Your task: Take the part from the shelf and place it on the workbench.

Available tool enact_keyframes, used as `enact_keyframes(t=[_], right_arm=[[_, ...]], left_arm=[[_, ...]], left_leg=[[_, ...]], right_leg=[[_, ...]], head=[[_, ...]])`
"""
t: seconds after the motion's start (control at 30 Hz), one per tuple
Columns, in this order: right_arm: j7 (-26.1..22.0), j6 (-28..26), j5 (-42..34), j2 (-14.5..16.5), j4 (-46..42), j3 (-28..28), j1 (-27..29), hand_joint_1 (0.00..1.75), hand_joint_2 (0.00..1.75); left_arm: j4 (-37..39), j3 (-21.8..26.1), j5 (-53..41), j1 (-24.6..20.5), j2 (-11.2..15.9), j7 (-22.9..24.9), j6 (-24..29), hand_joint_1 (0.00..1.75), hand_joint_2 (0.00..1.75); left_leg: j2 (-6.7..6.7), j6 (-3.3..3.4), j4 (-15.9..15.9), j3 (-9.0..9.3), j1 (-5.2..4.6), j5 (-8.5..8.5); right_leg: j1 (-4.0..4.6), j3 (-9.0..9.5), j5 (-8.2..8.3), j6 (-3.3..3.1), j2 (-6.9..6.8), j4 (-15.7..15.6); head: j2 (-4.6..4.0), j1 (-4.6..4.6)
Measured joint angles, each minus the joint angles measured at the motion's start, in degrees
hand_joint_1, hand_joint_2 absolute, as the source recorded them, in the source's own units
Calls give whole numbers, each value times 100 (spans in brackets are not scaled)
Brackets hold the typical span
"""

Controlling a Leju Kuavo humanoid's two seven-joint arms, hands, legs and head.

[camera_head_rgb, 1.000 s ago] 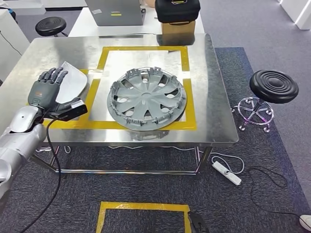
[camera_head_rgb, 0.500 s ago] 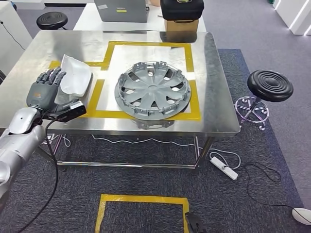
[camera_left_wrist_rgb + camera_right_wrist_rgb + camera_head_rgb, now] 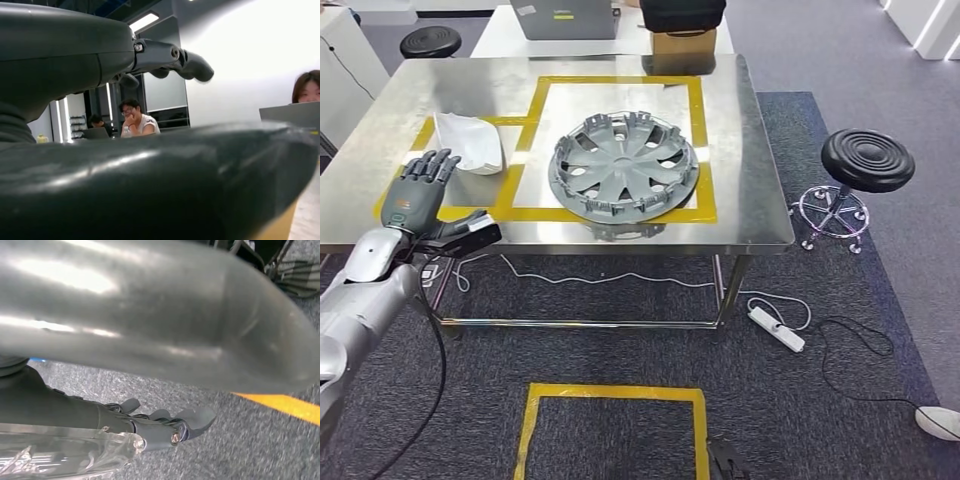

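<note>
The part, a white curved shell (image 3: 471, 143), lies on the steel workbench (image 3: 758, 150) at its left, on the yellow tape border. My left hand (image 3: 418, 195) hovers over the bench's front left edge, fingers spread and holding nothing, a short way in front of the part. In the left wrist view its dark fingers (image 3: 177, 57) stretch out straight. My right hand (image 3: 158, 427) hangs low over the grey carpet with its fingers extended and nothing gripped; something clear and shiny lies beside it.
A grey wheel cover (image 3: 623, 178) fills the taped square in the bench's middle. Behind the bench are a laptop (image 3: 561, 18) and a cardboard box (image 3: 684, 42). A black stool (image 3: 867, 160) stands to the right, with a power strip (image 3: 776, 330) and cables on the floor. People (image 3: 136, 117) sit far behind.
My left hand's fingers lay against the white part before; now the hand is drawn back toward the front edge, apart from it. The camera has also shifted, so the bench looks farther off.
</note>
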Motion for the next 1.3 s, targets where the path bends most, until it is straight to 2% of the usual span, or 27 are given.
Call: enact_keyframes(t=[0.03, 0.1, 0.13, 0.17, 0.2, 0.23, 0.27, 0.3, 0.33, 0.37, 0.4, 0.43, 0.53, 0.57, 0.63, 0.7, 0.77, 0.83, 0.93, 1.03, 1.3], right_arm=[[0, 0, 0, 0, 0, 0, -2, 0, 0], [0, 0, 0, 0, 0, 0, 2, 0, 0], [0, 0, -1, 0, 0, 0, 6, 0, 0], [0, 0, -2, 0, 0, 0, 8, 0, 0], [0, 0, -5, 0, 0, 0, 9, 0, 44], [0, -1, -8, 0, 0, 0, 10, 0, 87], [1, -3, -10, 0, 0, 0, 12, 0, 131], [3, -8, -8, 0, 0, 0, 16, 0, 175], [6, -15, -4, 0, 0, 0, 22, 0, 175], [9, -25, 3, 0, 0, 0, 34, 0, 175], [11, -33, 9, -1, 0, 0, 52, 0, 175], [12, -43, 13, -2, 0, 0, 76, 0, 175], [15, -67, 15, -4, 0, 0, 148, 0, 175], [15, -71, 15, -4, 0, 0, 163, 0, 175], [15, -79, 9, -6, 0, 0, 180, 0, 175], [12, -80, -13, -10, 0, -2, 191, 0, 87], [3, -70, -45, -14, 0, -7, 209, 0, 0], [-6, -54, -72, -18, 0, -15, 228, 0, 0], [-13, -21, -95, -28, 0, -31, 237, 0, 0], [-16, -9, -110, -50, 0, -61, 251, 0, 0], [-145, 83, -170, -104, -2, -107, 282, 0, 0]], left_arm=[[0, 7, 8, 23, 4, 3, 1, 0, 0], [1, 13, 17, 66, 7, 7, -1, 0, 0], [2, 16, 28, 93, 7, 10, -15, 0, 44], [3, 25, 50, 123, 7, 16, -54, 0, 87], [7, 49, 93, 157, 5, 25, -127, 0, 131], [14, 89, 159, 201, 4, 41, -232, 0, 175], [27, 147, 243, 266, 2, 70, -350, 0, 175], [44, 224, 345, 375, -3, 117, -453, 0, 175], [69, 310, 448, 527, -13, 176, -522, 0, 175], [108, 411, 556, 725, -31, 240, -558, 0, 175], [157, 521, 663, 958, -59, 303, -575, 0, 175], [215, 632, 765, 1200, -95, 358, -604, 0, 175], [388, 967, 1028, 1930, -241, 546, -778, 0, 175], [443, 1072, 1092, 2152, -292, 610, -850, 0, 175], [549, 1258, 1220, 2542, -399, 739, -1079, 0, 175], [631, 1427, 1376, 2871, -501, 875, -1381, 0, 175], [698, 1607, 1525, 3187, -608, 984, -1620, 0, 87], [762, 1772, 1648, 3471, -714, 1092, -1837, 0, 0], [841, 1997, 1853, 3832, -860, 1301, -2181, 0, 0], [902, 2244, 2062, 4117, -994, 1447, -2409, 0, 0], [992, 2934, 2653, 4572, -1263, 1557, -2927, 0, 0]], left_leg=[[1, -24, 264, -93, 1, -255], [1, -58, 1022, -309, 0, -762], [1, -66, 1330, -371, 0, -862], [1, -68, 1486, -361, 0, -828], [1, -63, 1449, -260, 1, -687], [1, -54, 1245, -68, 1, -526], [3, -38, 917, 201, 0, -442], [3, -10, 515, 497, -9, -454], [5, 26, 171, 733, -19, -529], [6, 66, -71, 887, -35, -610], [6, 97, -206, 952, -46, -655], [6, 110, -237, 952, -50, -655], [2, 134, -257, 946, -62, -618], [1, 153, -257, 941, -67, -607], [1, 184, -256, 925, -73, -589], [3, 201, -256, 907, -74, -579], [5, 210, -255, 895, -75, -577], [4, 218, -253, 888, -76, -578], [3, 230, -253, 884, -76, -583], [3, 232, -253, 876, -72, -585], [0, 246, -242, 858, -70, -584]], right_leg=[[-8, -59, 58, -32, -6, -3], [-6, -207, 163, -55, -8, -1], [-5, -286, 215, -55, -9, 0], [-6, -362, 265, -53, -9, 0], [-6, -433, 314, -47, -9, 0], [-7, -498, 368, -35, -9, 0], [-7, -547, 414, -17, -7, 1], [-2, -584, 455, 8, -1, 4], [2, -607, 493, 40, 9, 7], [2, -616, 529, 74, 20, -1], [3, -621, 548, 93, 30, -11], [-1, -621, 562, 60, 36, -29], [6, -605, 600, -104, 37, -87], [5, -596, 632, -85, 36, -111], [0, -580, 689, -1, 33, -166], [-4, -575, 725, 62, 34, -209], [-8, -575, 740, 110, 34, -231], [-10, -576, 738, 146, 30, -237], [-12, -579, 733, 179, 26, -238], [-11, -586, 729, 185, 25, -237], [-15, -590, 745, 205, 23, -240]], head=[[-1, -12], [-1, -27], [-1, -29], [-1, -29], [-1, -29], [-1, -29], [-2, -29], [-2, -26], [-2, -24], [-2, -23], [-2, -22], [-1, -24], [-1, -17], [-1, -14], [-1, -13], [-2, -13], [-2, -16], [-1, -16], [-1, -17], [-1, -17], [-1, -18]])
